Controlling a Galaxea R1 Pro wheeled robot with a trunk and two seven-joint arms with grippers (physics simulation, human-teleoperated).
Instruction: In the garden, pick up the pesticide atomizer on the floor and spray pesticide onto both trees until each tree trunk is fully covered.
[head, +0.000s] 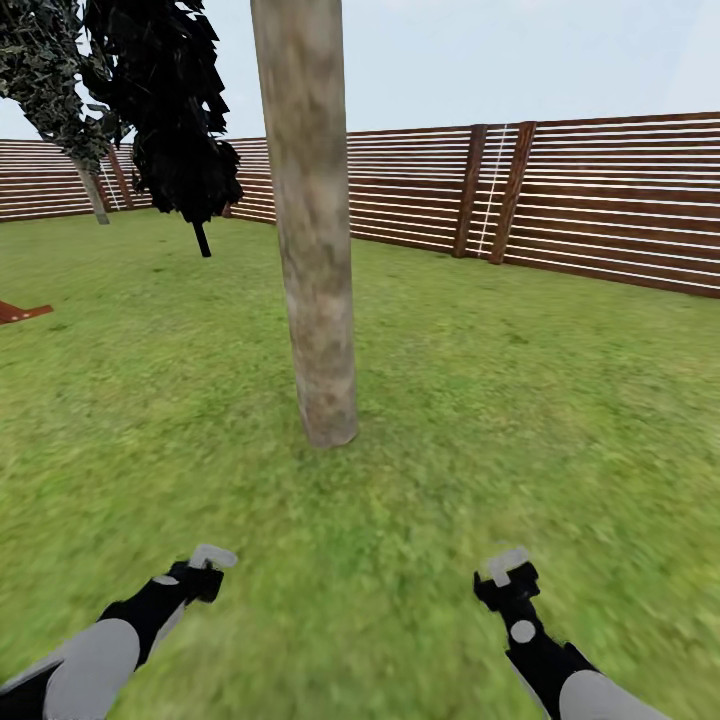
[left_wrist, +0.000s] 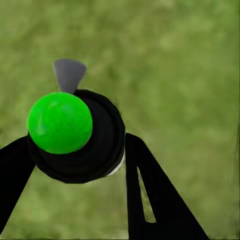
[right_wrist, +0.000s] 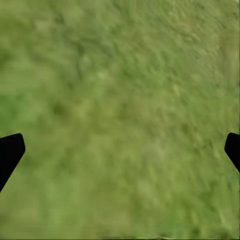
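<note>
Head view: tree trunk at 12 o'clock; left tool clamped on pesticide atomizer, right tool spread apart over grass; pickup done, spraying apparently remains.

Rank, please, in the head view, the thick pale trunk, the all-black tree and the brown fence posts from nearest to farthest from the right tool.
From the right tool:
1. Tree trunk, ahead, toward the left.
2. Fence posts, ahead at the lawn's far edge.
3. Black tree, far left, near the fence.
Two and three are close to call.
</note>
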